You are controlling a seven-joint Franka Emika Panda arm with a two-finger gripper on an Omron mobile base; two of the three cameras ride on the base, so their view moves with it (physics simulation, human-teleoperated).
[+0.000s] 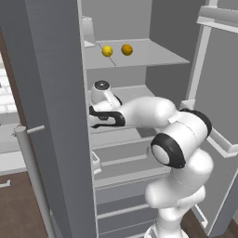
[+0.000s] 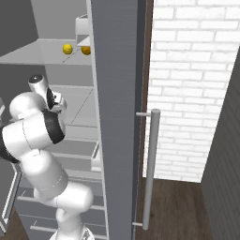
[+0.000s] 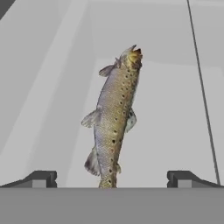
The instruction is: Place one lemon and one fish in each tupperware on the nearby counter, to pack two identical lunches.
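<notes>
Soft, even light is falling across all three rendered pictures, with no glare and no clear single source. Faint shading is darkening the shelf (image 1: 153,53) undersides and recesses. The fish (image 3: 114,118) is showing crisp, its spots sharp, casting almost no shadow. Edges are looking slightly jagged; nothing is blurring or bending.

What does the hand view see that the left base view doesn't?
Hand view alone: a spotted fish lying on a grey shelf, between the open tool's two tips. Left base view alone: a lemon and an orange on a higher shelf, the white arm reaching into the open fridge, and the door handle. Both share the fridge's grey inside.
</notes>
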